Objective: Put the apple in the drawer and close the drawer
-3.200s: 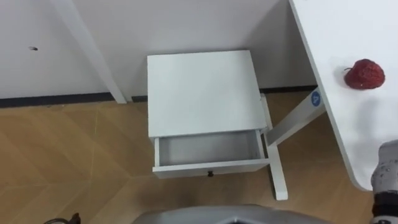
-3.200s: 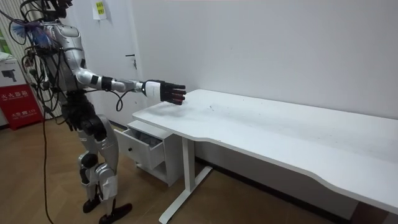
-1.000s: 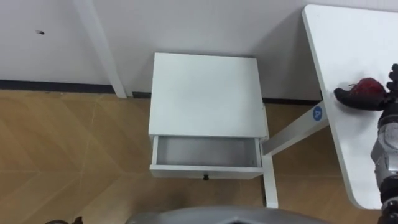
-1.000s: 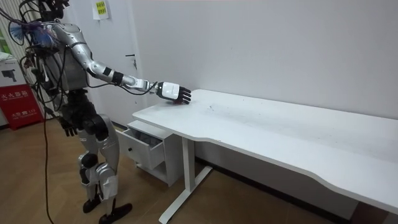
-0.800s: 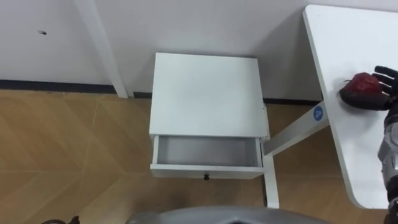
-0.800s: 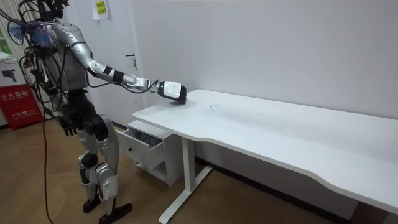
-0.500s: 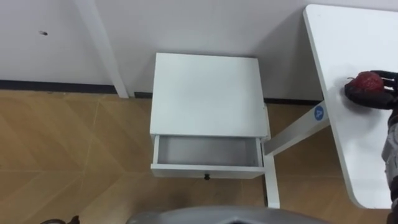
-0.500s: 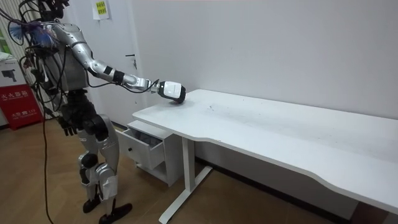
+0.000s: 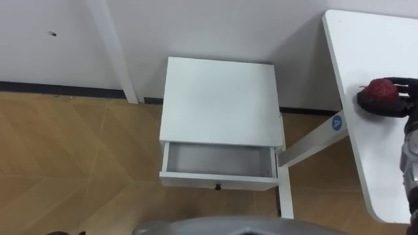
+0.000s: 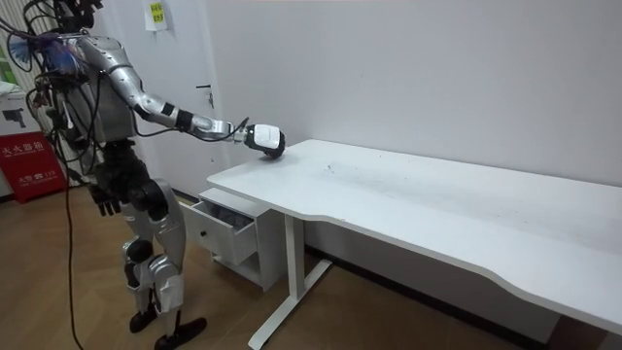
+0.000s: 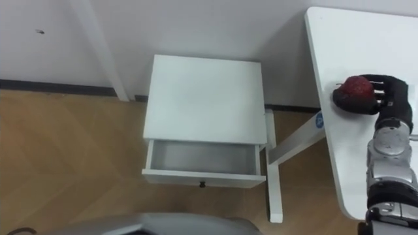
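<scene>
The right hand (image 11: 386,91) is gripping the apple (image 11: 354,89) at the table's (image 11: 339,46) end, the fruit sitting at the palm's nine o'clock. The open drawer (image 11: 202,158) is lying down at eight o'clock. The left hand (image 10: 104,199) is hanging by the hip.

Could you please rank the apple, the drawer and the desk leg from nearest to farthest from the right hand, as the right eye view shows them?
1. Apple, grasped in the right hand.
2. Desk leg, down and left.
3. Drawer, open, farthest left.
</scene>
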Controlling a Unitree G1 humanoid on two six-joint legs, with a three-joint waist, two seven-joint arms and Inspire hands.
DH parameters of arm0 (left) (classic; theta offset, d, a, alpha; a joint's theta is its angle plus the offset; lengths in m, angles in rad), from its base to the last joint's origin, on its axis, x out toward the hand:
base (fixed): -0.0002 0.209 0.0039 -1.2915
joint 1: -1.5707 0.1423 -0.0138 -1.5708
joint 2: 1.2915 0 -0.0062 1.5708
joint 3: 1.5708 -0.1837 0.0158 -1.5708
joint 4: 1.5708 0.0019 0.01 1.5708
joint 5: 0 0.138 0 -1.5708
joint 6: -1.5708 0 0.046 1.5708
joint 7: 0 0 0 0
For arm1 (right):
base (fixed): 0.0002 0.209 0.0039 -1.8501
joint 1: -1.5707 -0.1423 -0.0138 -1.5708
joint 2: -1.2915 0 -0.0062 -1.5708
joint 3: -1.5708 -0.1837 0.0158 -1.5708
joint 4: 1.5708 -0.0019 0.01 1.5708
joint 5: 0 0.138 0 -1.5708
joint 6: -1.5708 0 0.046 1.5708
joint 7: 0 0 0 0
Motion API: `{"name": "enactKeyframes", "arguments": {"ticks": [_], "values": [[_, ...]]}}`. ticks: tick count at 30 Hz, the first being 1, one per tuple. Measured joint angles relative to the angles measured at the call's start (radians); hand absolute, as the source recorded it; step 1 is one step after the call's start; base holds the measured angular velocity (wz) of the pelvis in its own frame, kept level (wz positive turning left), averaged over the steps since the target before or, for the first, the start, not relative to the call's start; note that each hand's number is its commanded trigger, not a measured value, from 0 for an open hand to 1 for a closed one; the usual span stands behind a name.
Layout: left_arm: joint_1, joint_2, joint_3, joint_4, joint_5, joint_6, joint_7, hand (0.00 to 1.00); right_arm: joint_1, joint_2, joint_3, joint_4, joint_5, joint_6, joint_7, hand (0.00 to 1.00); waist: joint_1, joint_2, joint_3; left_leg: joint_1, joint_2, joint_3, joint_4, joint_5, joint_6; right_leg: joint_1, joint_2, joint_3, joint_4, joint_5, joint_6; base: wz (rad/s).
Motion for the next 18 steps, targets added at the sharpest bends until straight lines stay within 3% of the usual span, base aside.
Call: {"name": "enactKeyframes", "arguments": {"ticks": [3, 6, 8, 12, 18], "values": [[-0.015, 0.000, -0.025, 0.000, 0.000, 0.000, 0.000, 0.00, 0.009, 0.027, 0.067, -0.096, -0.082, 0.007, 0.021, 1.00, 0.002, 0.005, 0.0015, -0.003, 0.000, -0.002, 0.001, 0.000, 0.000, -0.001, 0.000, -0.001, 0.000, 0.000, 0.000, 0.00], [-0.040, -0.001, -0.044, 0.002, 0.000, -0.001, 0.001, 0.00, 0.042, 0.074, 0.139, -0.211, -0.167, 0.004, 0.058, 1.00, 0.027, 0.013, 0.0038, -0.008, 0.001, -0.004, 0.003, 0.000, -0.001, -0.004, 0.000, -0.008, -0.001, 0.001, -0.001, 0.05], [-0.056, -0.003, -0.076, 0.000, 0.002, -0.003, 0.005, 0.00, 0.061, 0.112, 0.201, -0.259, -0.206, 0.004, 0.078, 1.00, 0.049, 0.019, -0.0036, -0.018, 0.000, -0.006, 0.003, 0.000, -0.001, -0.016, -0.001, -0.011, -0.001, 0.001, -0.001, 0.05], [-0.066, -0.007, -0.115, -0.001, 0.005, -0.005, 0.006, 0.00, 0.065, 0.176, 0.298, -0.267, -0.231, 0.003, 0.122, 1.00, 0.055, 0.044, -0.0037, -0.026, -0.002, -0.025, 0.003, 0.001, 0.000, -0.017, -0.002, -0.014, -0.002, 0.000, 0.000, 0.15], [-0.064, -0.021, -0.114, -0.002, 0.019, -0.003, 0.006, 0.00, 0.068, 0.184, 0.363, -0.267, -0.299, 0.003, 0.180, 1.00, 0.077, 0.052, -0.0020, -0.027, -0.001, -0.034, 0.000, 0.001, -0.001, -0.016, -0.001, -0.011, -0.004, 0.000, 0.000, 0.03]]}}
